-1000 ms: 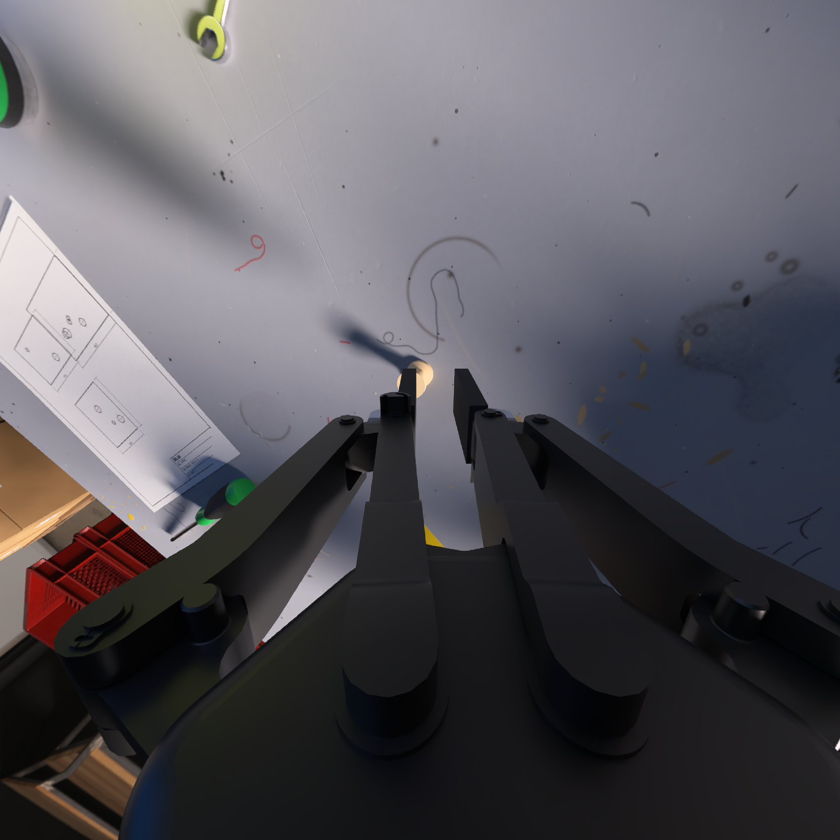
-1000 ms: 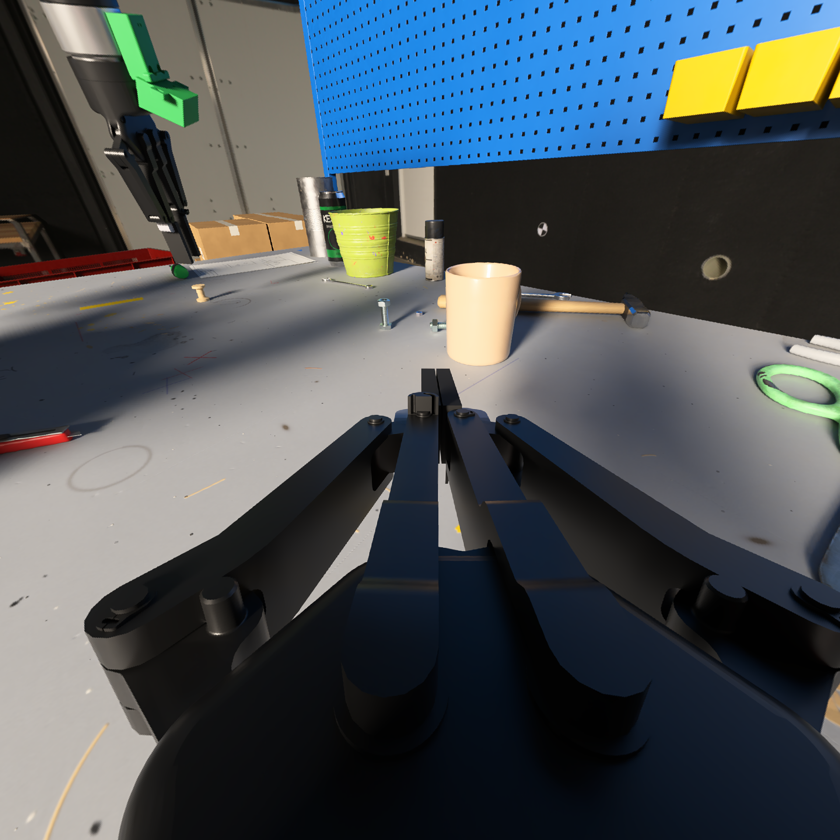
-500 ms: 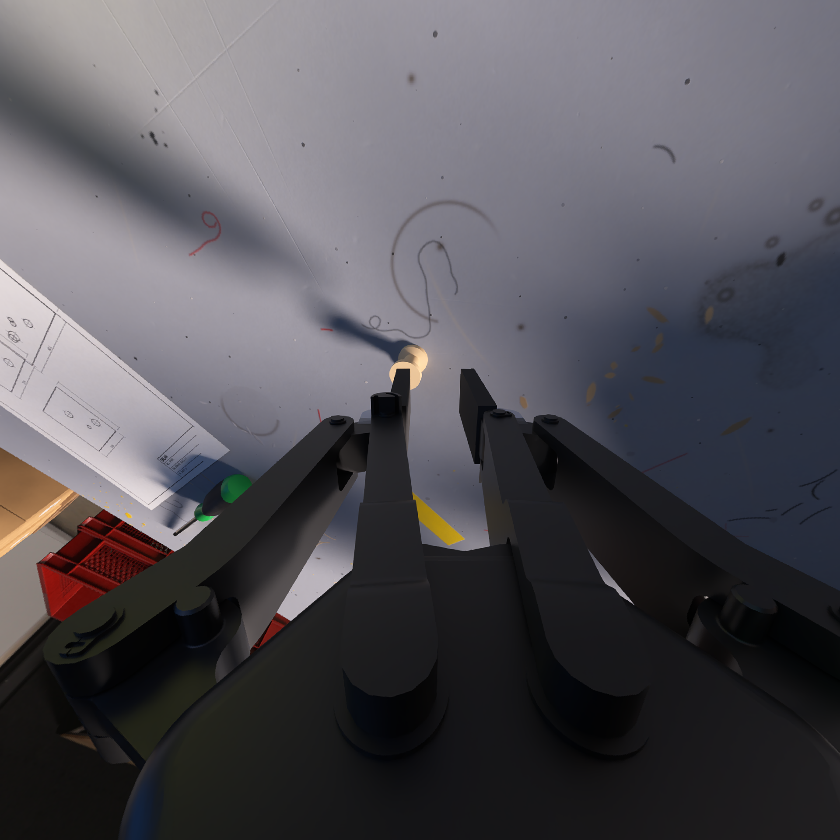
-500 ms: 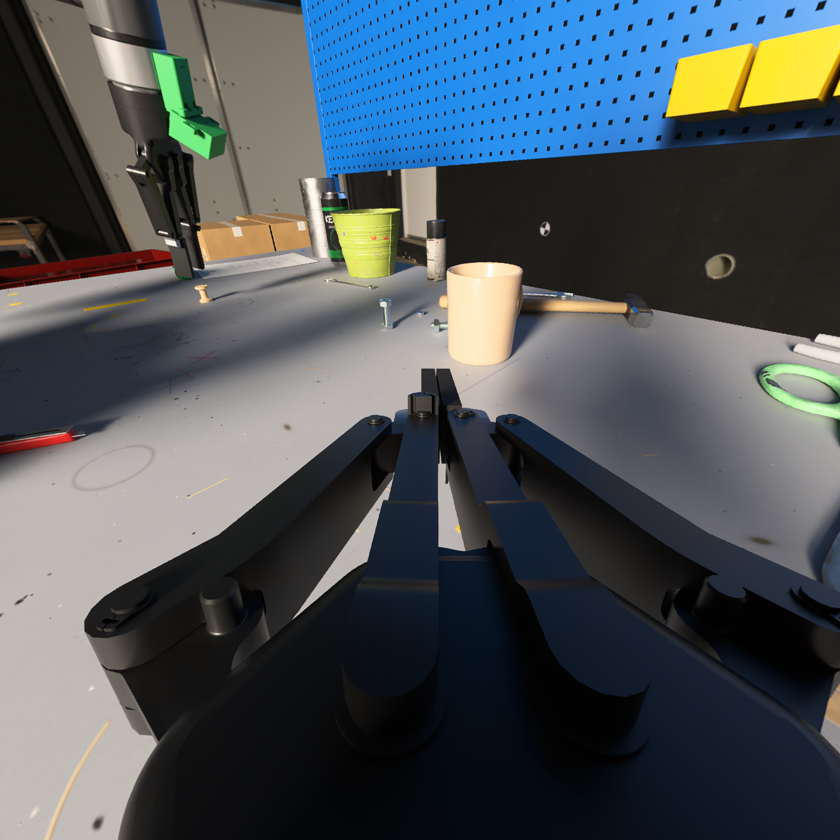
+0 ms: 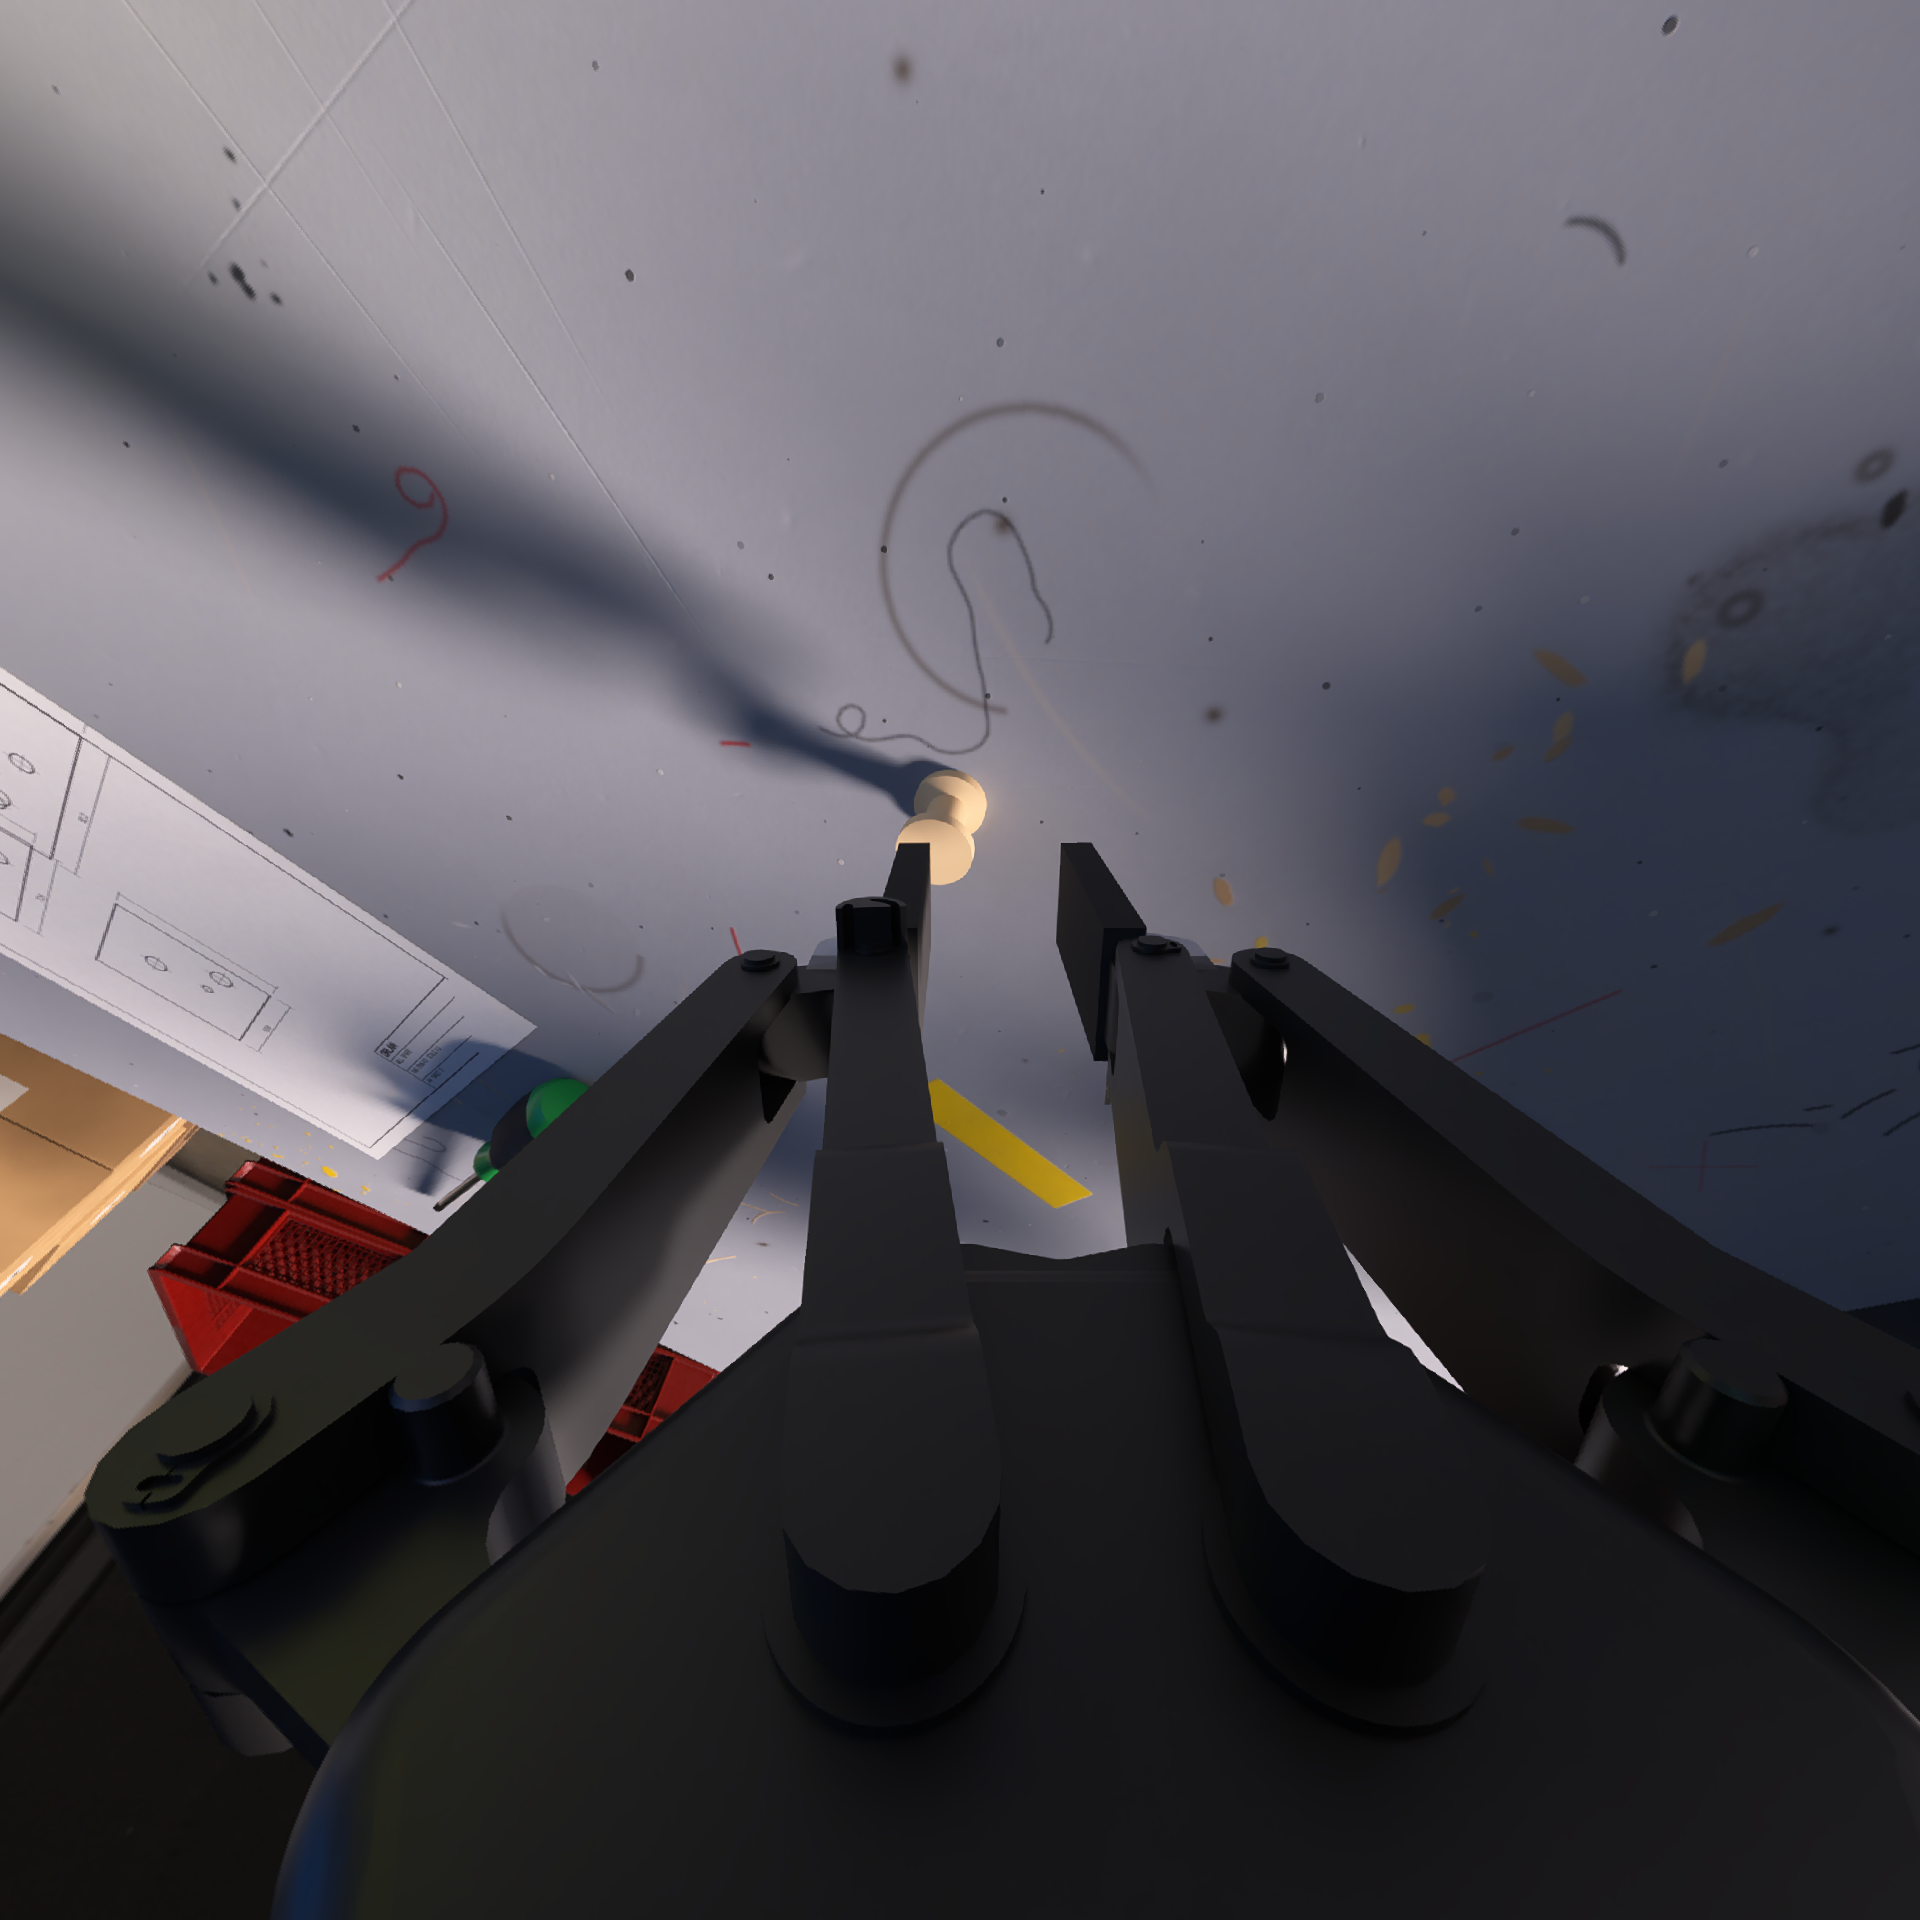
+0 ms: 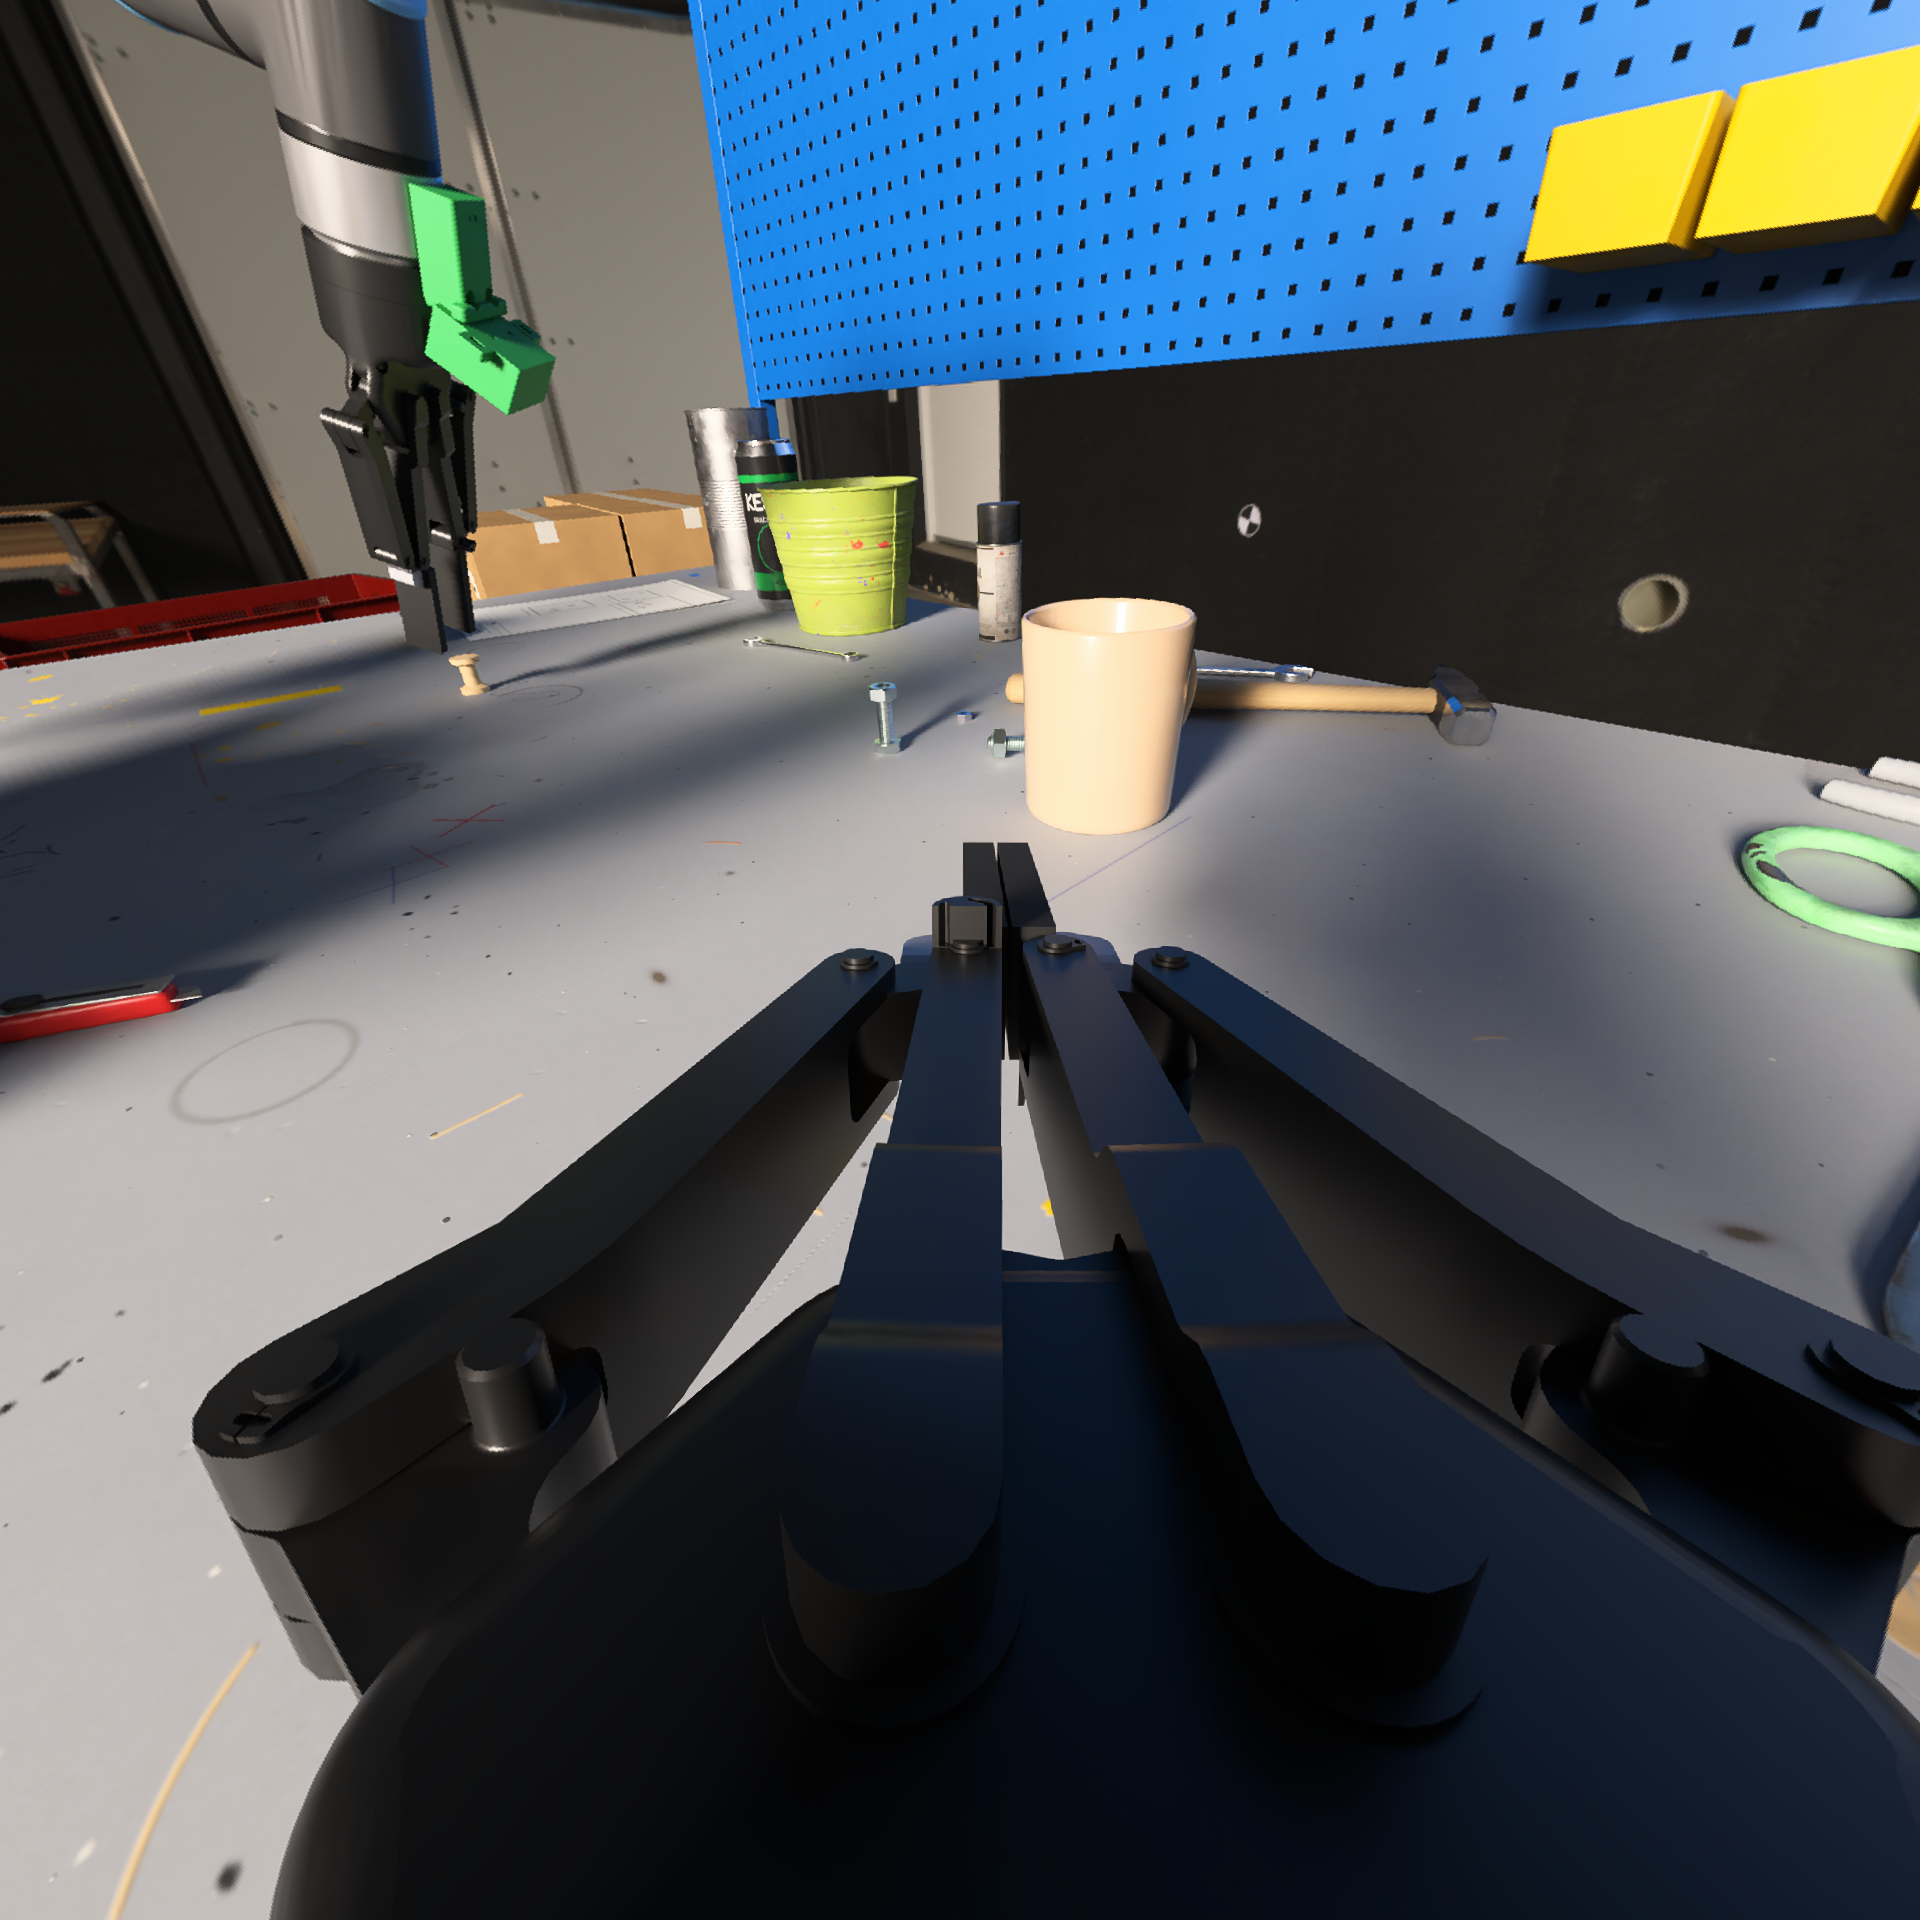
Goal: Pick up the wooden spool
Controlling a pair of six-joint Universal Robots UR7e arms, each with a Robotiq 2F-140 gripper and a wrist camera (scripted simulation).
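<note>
Your left hand (image 5: pixel 992 883) has come down closer to the wooden spool (image 5: pixel 943 823) on the counter (image 5: pixel 1351 416), fingers apart and empty. Slide over until the spool sits between them, then squeeze. Your right hand (image 6: pixel 995 871) rests closed, holding nothing.

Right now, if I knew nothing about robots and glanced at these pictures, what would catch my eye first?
Probably the big blue pegboard with yellow bins behind the bench, and the cream cup standing just ahead of the shut right gripper. At the far left, the left gripper hangs open just above a tiny wooden spool standing upright on the grey table.
</note>
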